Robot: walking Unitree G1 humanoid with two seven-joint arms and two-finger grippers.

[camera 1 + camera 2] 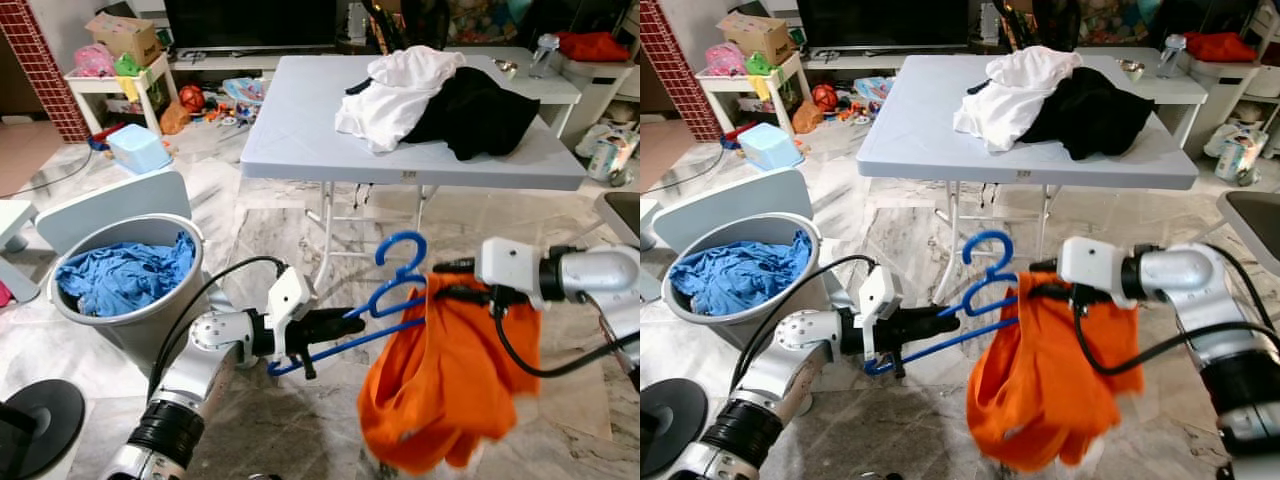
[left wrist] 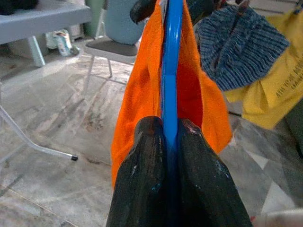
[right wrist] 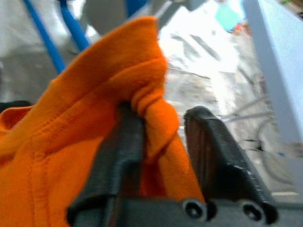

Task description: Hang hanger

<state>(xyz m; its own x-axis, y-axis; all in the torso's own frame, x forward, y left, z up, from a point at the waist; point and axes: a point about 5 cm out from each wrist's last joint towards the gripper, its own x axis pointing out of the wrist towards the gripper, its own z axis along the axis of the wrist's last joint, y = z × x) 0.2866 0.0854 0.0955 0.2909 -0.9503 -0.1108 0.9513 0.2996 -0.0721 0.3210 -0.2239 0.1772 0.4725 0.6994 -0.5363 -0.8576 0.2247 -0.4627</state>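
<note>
Hanger (image 1: pixel 385 300), blue plastic, sits lower centre of the head view, clamped at one end by left gripper (image 1: pixel 335 325); wrist cam confirms both black fingers (image 2: pixel 142 179) pinched tight on the blue bar. Orange garment (image 1: pixel 440 385) is bunched over the hanger's other end, lower right of centre. Right gripper (image 1: pixel 450 280) is open around a fold of the orange fabric near the collar; wrist view shows cloth between its fingers (image 3: pixel 120 156), one side pressed on it, the other w/ a slight gap.

Step, as I read it: garment being threaded/dressed onto hanger, not hung yet. Next move prob needs the right gripper to pull fabric across the free arm so it sits square, keep hook (image 1: pixel 400 250) clear, then carry to a rail.

Mid frame left: grey bin (image 1: pixel 150 315) w/ blue cloth (image 1: pixel 125 275). Further back, upper centre: folding table (image 1: pixel 300 130) w/ white top (image 1: pixel 395 95) and black garment (image 1: pixel 485 115). Upper left: toys, cardboard box (image 1: pixel 125 35).

Writing: yellow cloth (image 2: pixel 277 92) in left wrist cam has partial print, unreadable. No brands legible.
</note>
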